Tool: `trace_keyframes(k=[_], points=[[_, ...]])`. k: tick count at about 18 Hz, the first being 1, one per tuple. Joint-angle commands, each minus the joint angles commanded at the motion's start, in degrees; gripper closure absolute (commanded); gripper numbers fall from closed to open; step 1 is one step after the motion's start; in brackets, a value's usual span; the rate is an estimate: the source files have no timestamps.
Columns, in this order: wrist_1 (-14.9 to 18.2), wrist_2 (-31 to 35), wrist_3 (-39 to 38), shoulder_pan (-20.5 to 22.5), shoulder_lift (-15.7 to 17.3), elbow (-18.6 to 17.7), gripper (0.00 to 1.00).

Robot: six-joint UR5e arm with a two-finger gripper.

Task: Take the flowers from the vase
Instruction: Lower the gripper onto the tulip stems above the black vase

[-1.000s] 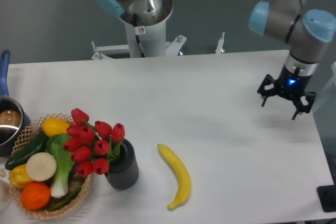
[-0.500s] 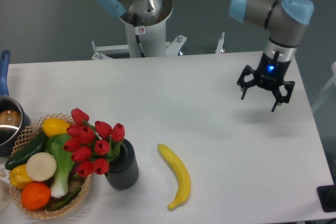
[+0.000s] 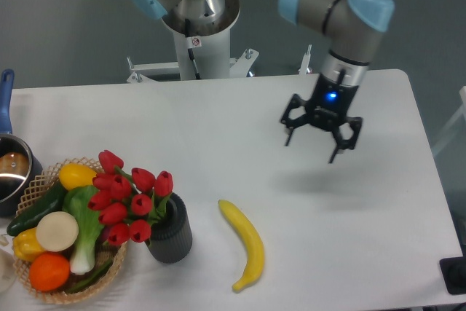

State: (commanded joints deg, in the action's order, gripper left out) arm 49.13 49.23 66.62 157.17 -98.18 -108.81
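Note:
The flowers (image 3: 127,198), a bunch of red tulip buds with green leaves, stand in the vase (image 3: 172,231), a short dark ribbed cylinder at the table's front left. They lean left over a wicker basket. My gripper (image 3: 312,142) hangs open and empty above the table's middle right, far to the right of the vase and well above the surface.
A wicker basket (image 3: 44,180) of vegetables and fruit sits left of the vase. A blue-handled metal pot (image 3: 10,169) is at the left edge. A yellow banana (image 3: 245,243) lies right of the vase. The robot base (image 3: 196,30) stands behind the table.
My gripper has moved left from the table's right edge toward the middle, staying open. The flowers, vase and banana have not moved.

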Motion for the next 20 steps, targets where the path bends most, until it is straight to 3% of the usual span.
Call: trace_keyframes(k=[7,11,16,20], points=[[-0.70,-2.20,0.00,-10.55,-3.25,3.16,0.00],[-2.81,-8.26,0.09,-11.97,-4.30,4.13,0.00],[-3.25,-9.06,0.00,-14.60,-8.69,8.52,0.00],[-5.97,-9.06,-0.26,-16.80,-11.86,9.94,0.00]])
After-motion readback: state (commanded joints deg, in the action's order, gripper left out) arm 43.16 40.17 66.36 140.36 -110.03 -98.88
